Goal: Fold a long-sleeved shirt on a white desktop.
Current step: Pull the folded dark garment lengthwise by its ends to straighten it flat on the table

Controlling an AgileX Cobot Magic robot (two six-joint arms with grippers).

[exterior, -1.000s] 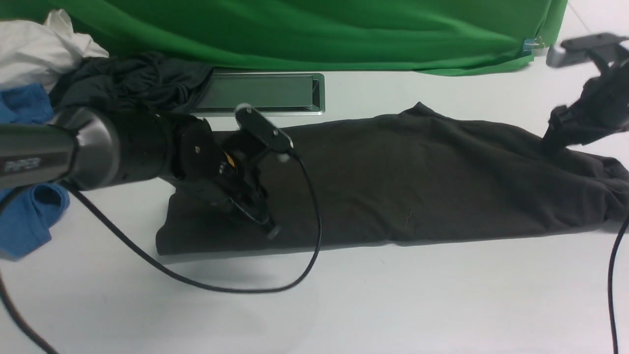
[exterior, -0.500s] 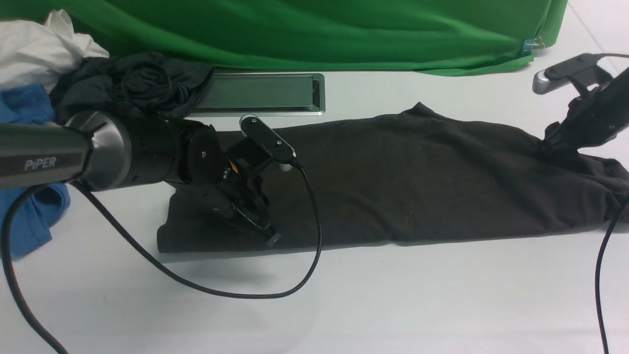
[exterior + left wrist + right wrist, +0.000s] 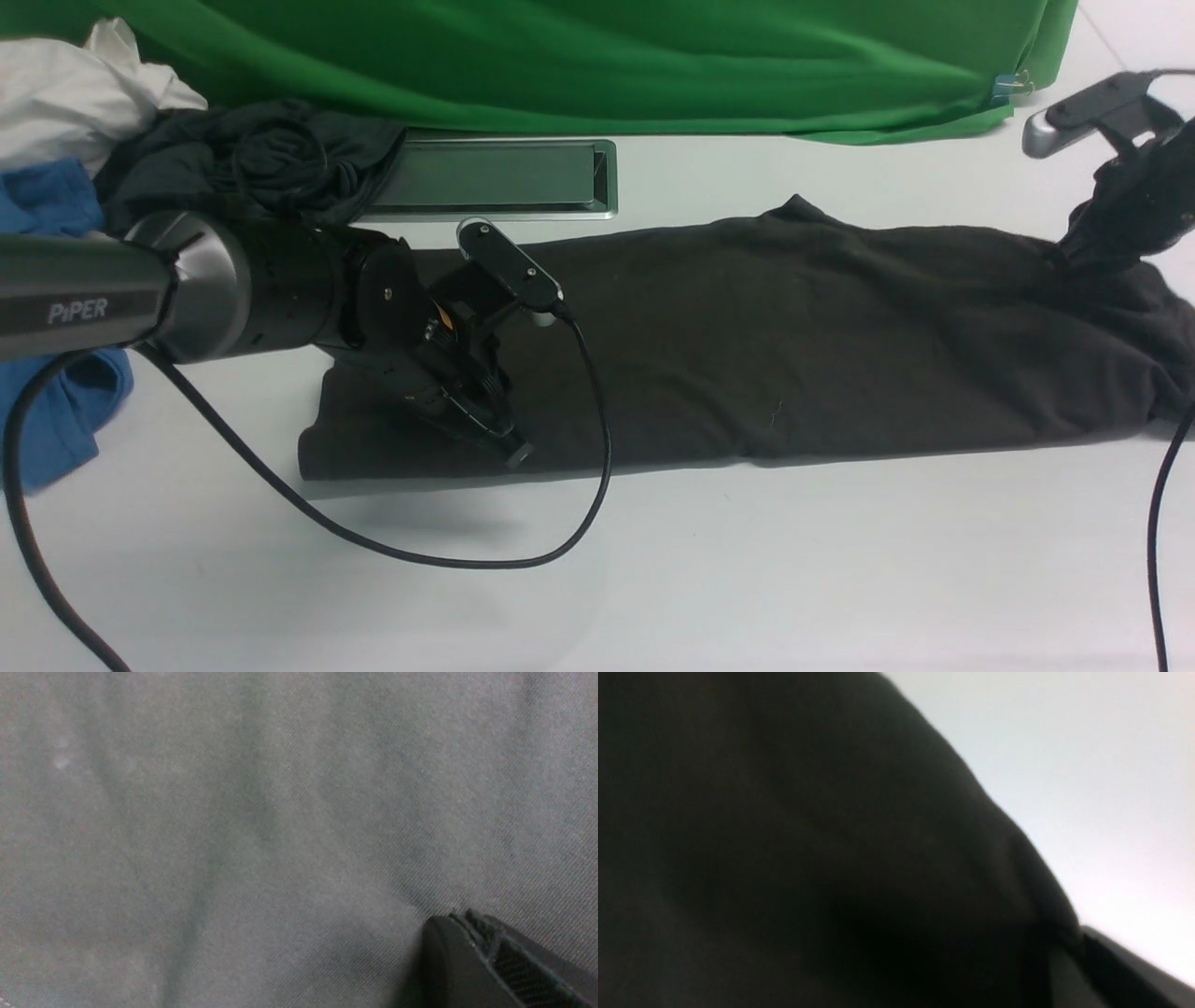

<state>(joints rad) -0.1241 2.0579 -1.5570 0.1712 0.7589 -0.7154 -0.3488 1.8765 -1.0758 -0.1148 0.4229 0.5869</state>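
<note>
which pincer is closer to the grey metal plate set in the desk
Left. The left pincer rests on the left end of the black shirt, just in front of the plate; the right pincer grips its far right end, well off to the side.

Wrinkled shirt (image 3: pixel 233 812), end effector (image 3: pixel 472 956) tip against it

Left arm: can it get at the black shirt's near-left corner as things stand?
Probably yes. The left gripper, jaws closed, sits on the long-sleeved shirt right beside that corner; nothing lies between, only its own cable loops nearby.
</note>
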